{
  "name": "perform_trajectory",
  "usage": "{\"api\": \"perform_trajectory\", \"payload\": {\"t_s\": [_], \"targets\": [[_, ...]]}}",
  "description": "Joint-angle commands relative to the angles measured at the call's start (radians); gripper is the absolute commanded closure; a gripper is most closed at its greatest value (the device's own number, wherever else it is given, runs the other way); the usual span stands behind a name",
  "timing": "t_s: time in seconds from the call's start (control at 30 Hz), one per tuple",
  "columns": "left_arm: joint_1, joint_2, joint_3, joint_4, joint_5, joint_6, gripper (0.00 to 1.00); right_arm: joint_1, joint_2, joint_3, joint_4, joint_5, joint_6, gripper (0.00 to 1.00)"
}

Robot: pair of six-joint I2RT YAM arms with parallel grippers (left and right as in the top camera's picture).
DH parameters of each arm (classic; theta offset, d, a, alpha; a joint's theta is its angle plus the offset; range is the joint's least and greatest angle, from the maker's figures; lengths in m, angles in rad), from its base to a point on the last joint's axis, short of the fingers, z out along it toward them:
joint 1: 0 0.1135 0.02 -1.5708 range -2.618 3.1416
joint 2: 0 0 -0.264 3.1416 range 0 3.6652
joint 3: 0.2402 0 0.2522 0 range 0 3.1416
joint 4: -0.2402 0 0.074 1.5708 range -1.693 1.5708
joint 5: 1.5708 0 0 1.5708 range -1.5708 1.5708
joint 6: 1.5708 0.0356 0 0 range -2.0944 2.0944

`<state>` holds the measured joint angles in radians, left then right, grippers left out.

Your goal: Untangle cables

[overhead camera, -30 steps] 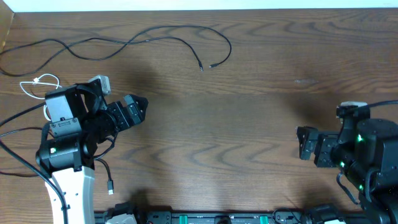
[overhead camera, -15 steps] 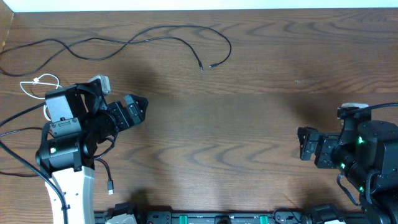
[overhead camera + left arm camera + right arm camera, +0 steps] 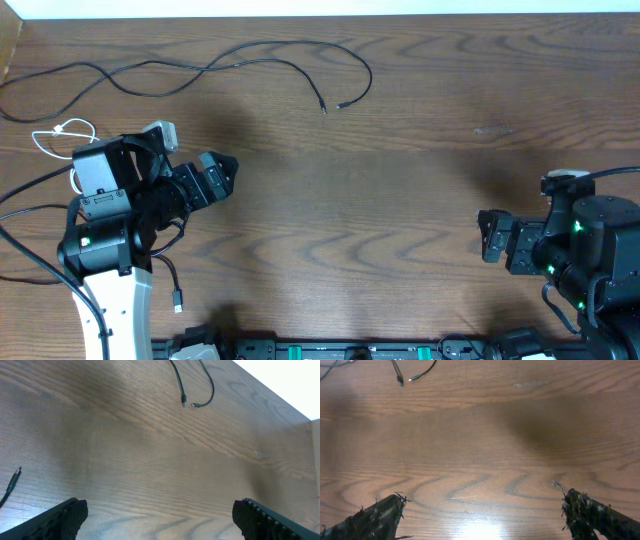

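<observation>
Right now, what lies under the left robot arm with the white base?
A thin white cable disappears under the left arm, and a thin black cord with a small plug comes out near its base. How they lie beneath it is covered.

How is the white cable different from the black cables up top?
The white cable is short; the black cables are long. The white cable is bunched in a small loop beside the left arm; the black cables wave along the far edge. Both are thin and lie loose.
</observation>
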<state>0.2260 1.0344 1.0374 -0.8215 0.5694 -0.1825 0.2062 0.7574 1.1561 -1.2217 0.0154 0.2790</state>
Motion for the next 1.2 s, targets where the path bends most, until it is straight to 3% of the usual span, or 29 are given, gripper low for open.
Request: {"api": "perform_trajectory", "payload": {"t_s": [0.0, 0.23, 0.37, 0.77, 1.17], "targets": [[-0.003, 0.004, 0.014, 0.0, -0.01, 0.013, 0.02, 0.005, -0.003, -0.006, -0.006, 0.009, 0.005, 0.01], [-0.003, 0.004, 0.014, 0.0, -0.01, 0.013, 0.02, 0.0, -0.023, -0.067, 0.032, 0.066, -0.032, 0.01], [-0.003, 0.004, 0.014, 0.0, -0.01, 0.013, 0.02, -0.05, -0.118, -0.229, 0.188, 0.064, -0.122, 0.01], [-0.003, 0.004, 0.014, 0.0, -0.01, 0.013, 0.02, -0.194, -0.513, -0.801, 0.741, 0.021, -0.185, 0.01], [-0.003, 0.004, 0.014, 0.0, -0.01, 0.013, 0.02, -0.24, -0.753, -1.049, 1.024, 0.015, -0.183, 0.01]]}}
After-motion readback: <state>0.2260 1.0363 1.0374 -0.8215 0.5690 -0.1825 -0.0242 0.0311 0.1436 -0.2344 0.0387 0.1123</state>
